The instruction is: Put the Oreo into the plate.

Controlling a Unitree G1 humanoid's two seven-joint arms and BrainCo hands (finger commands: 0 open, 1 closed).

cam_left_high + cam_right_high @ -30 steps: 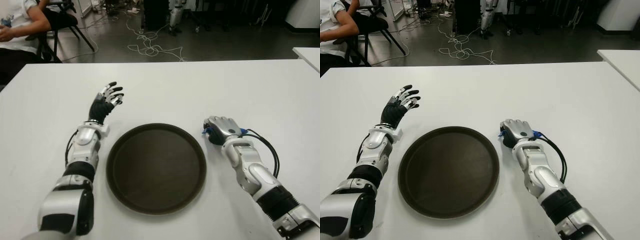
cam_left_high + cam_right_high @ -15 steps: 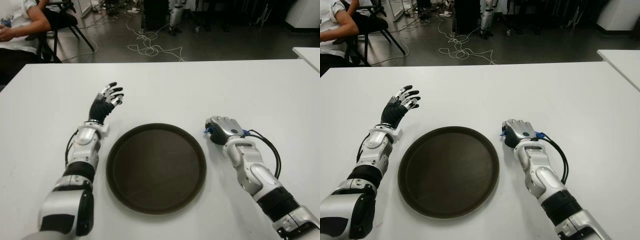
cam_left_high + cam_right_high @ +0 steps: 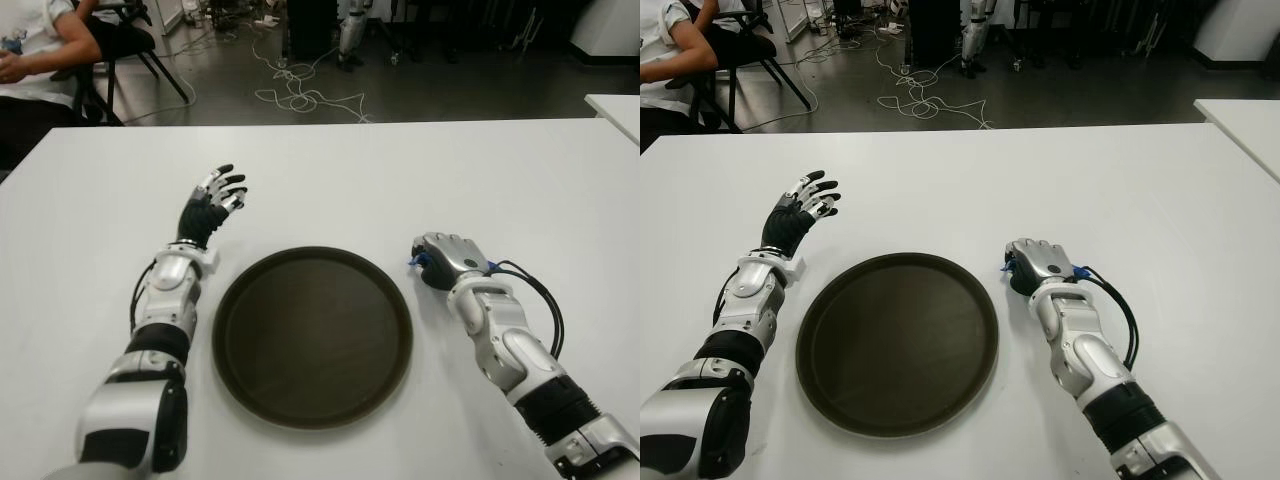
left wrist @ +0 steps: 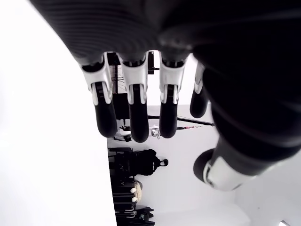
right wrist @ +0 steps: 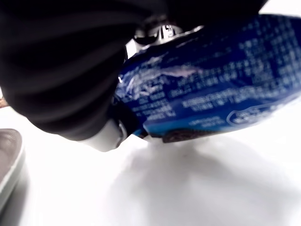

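Observation:
The Oreo (image 5: 207,94) is a blue packet, and my right hand (image 3: 445,262) is curled over it on the white table (image 3: 420,170) just right of the plate; only a blue corner (image 3: 413,262) peeks out in the eye views. Seen from the right wrist, the packet sits pressed under the palm and fingers just above the table. The dark round plate (image 3: 312,335) lies between my arms. To the plate's left, my left hand (image 3: 212,205) is raised off the table, fingers spread, with nothing in it.
A person (image 3: 40,50) sits on a chair beyond the table's far left corner. Cables (image 3: 300,95) lie on the floor behind the table. A second white table edge (image 3: 615,105) shows at the far right.
My right hand, closed on the Oreo, has barely moved. The left hand and plate stay where they were.

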